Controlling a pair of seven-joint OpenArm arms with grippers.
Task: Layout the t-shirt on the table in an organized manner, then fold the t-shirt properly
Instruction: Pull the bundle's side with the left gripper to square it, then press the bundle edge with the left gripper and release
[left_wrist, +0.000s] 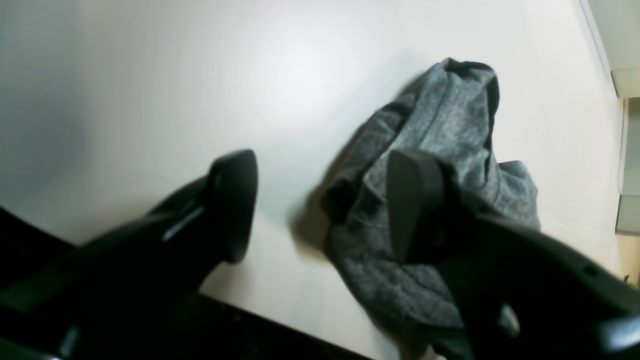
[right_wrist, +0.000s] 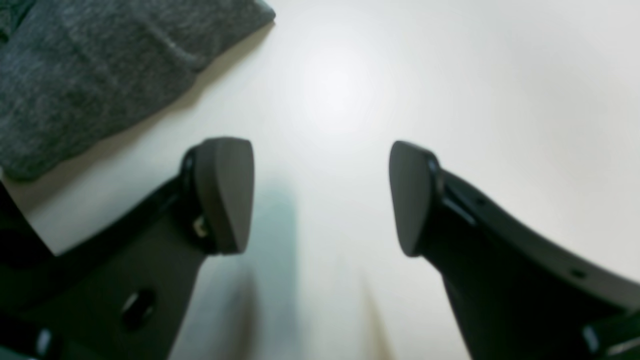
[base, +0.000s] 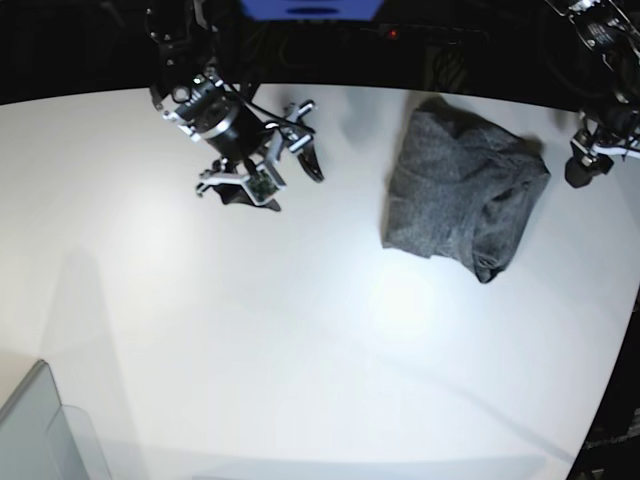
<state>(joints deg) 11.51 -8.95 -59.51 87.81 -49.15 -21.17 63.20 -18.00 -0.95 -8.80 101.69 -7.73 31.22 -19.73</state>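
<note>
1. The t-shirt (base: 460, 197) lies bunched on the table (base: 300, 330), toward its far edge.
2. The left gripper (left_wrist: 320, 205) hangs part open and empty beside the cloth.
3. The right gripper (right_wrist: 320, 197) gapes wide, empty, well apart.

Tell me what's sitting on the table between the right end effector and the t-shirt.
Nothing: in the base view, only bare white table separates the right end effector from the t-shirt. The right wrist view shows the same bare surface beside the shirt's edge.

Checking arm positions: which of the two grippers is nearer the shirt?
The left gripper, beside the shirt; the right gripper is farther off.
</note>
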